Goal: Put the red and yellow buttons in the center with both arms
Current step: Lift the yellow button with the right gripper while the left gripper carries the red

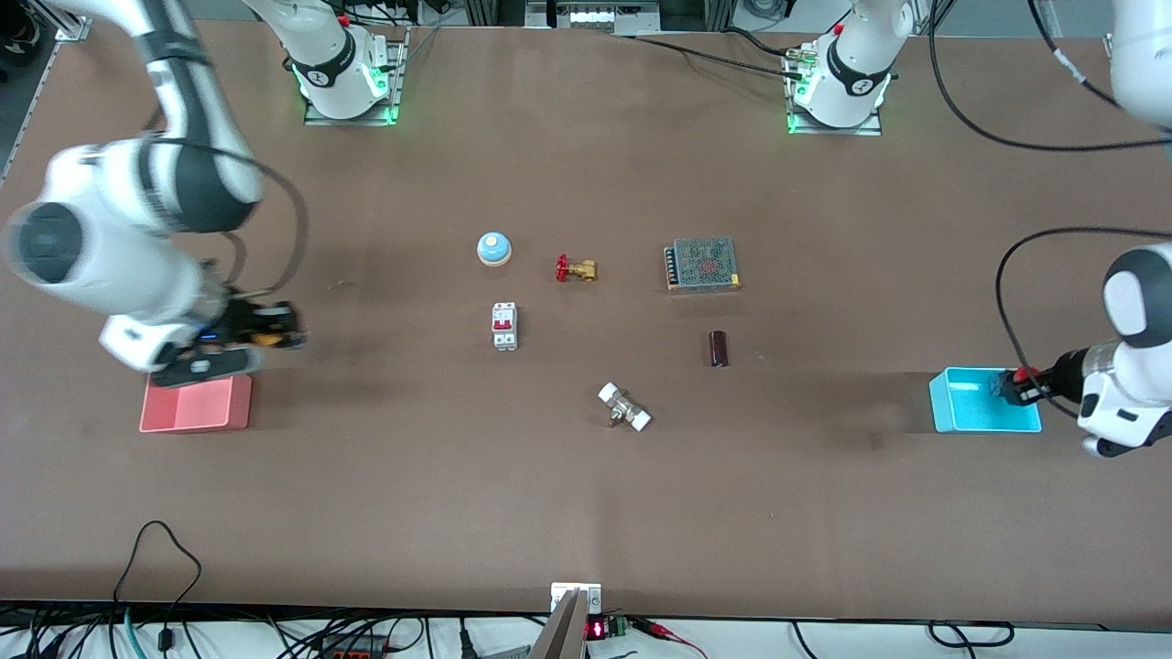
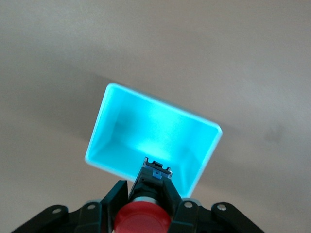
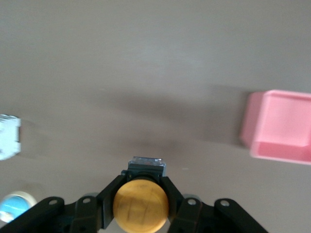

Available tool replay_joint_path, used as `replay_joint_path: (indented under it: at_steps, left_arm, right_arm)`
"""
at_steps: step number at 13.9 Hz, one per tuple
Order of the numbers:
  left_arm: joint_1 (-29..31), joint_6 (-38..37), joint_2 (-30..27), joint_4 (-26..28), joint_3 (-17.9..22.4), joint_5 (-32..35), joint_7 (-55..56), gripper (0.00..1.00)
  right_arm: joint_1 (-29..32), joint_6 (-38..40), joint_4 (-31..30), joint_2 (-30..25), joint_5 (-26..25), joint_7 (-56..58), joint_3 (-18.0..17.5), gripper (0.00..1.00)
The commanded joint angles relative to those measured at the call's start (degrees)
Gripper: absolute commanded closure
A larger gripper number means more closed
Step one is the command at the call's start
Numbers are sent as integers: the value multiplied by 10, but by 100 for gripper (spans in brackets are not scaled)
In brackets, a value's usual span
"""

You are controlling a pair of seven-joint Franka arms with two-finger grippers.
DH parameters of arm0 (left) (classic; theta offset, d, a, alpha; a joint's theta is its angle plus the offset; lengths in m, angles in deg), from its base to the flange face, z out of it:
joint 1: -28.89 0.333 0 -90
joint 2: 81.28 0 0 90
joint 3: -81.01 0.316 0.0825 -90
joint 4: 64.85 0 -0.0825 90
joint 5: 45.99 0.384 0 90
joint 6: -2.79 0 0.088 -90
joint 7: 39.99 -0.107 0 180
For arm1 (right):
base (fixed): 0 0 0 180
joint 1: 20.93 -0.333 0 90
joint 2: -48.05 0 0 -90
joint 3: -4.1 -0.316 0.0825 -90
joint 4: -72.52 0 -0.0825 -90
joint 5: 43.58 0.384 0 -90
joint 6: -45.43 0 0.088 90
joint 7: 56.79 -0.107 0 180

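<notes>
My left gripper (image 1: 1014, 384) is shut on the red button (image 2: 142, 219) and holds it in the air over the edge of the cyan tray (image 1: 971, 407); the button's red cap (image 1: 1023, 374) also shows in the front view, and the tray (image 2: 116, 141) lies below it in the left wrist view. My right gripper (image 1: 273, 329) is shut on the yellow button (image 3: 141, 204) and holds it over bare brown table just above the pink tray (image 1: 197, 405); its yellow cap (image 1: 268, 340) shows in the front view. The table's center (image 1: 595, 348) is brown tabletop.
Around the center lie a blue-and-white dome bell (image 1: 493, 248), a brass valve with a red handle (image 1: 575, 269), a white breaker (image 1: 504, 326), a metal mesh power supply (image 1: 702, 264), a dark cylinder (image 1: 719, 349) and a white-ended fitting (image 1: 624, 407). The pink tray (image 3: 284, 128) shows in the right wrist view.
</notes>
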Motion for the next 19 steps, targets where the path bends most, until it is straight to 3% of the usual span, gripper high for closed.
replay_joint_path:
  at_steps: [1, 5, 9, 14, 19]
  left_arm:
    - [-29, -56, -31, 10, -20, 17, -12, 61]
    - [-78, -67, -39, 53, -48, 14, 77, 62]
    - [-79, 18, -38, 140, -112, 8, 241, 63]
    - [-78, 190, -63, 292, -141, 8, 319, 64]
    - [-79, 216, -69, 318, -141, 9, 323, 63]
  right_arm:
    - [-36, -31, -32, 2, -21, -95, -11, 68]
    - [-55, -155, -116, 12, -72, -191, -38, 69]
    - [-78, -245, -151, 44, -82, -215, -38, 69]
    - [-98, -264, -150, 88, -170, -301, -38, 68]
    - [-97, -269, -149, 93, -180, -317, -38, 66]
